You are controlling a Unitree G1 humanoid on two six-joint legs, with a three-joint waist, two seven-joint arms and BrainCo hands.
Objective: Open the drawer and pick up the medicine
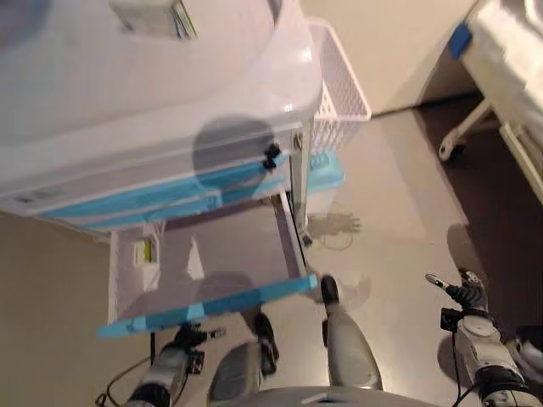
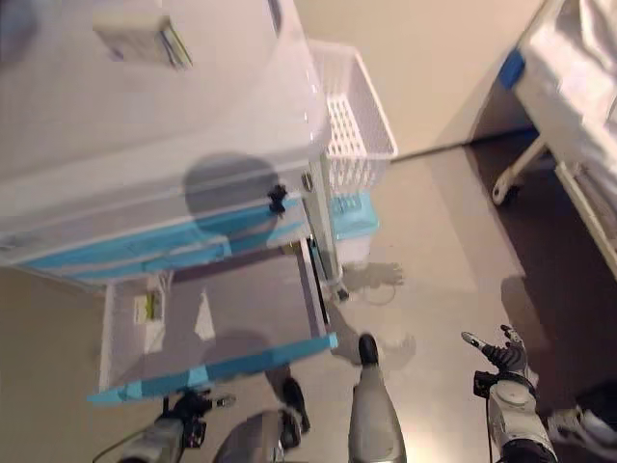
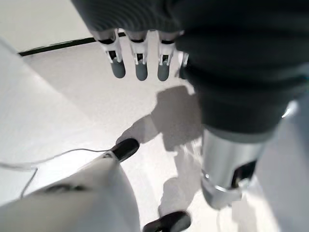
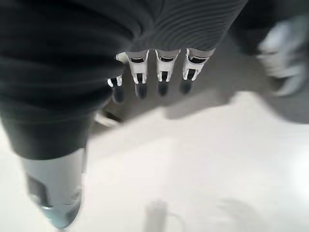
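Note:
A white cart with blue-fronted drawers stands ahead of me. Its lowest drawer (image 1: 208, 303) is pulled open. A small yellow-green and white medicine box (image 1: 148, 251) lies at the drawer's left end; it also shows in the right eye view (image 2: 145, 309). My left hand (image 1: 193, 337) hangs below the drawer's blue front, open and empty, with straight fingers (image 3: 140, 65) over the floor. My right hand (image 1: 461, 292) hangs far to the right, away from the cart, open and empty, its fingers (image 4: 161, 72) straight.
A white mesh basket (image 1: 337, 93) hangs on the cart's right side. A box (image 1: 157, 17) lies on the cart's top. A bed frame (image 1: 509, 76) stands at the far right. A person's shoe (image 4: 285, 38) shows in the right wrist view.

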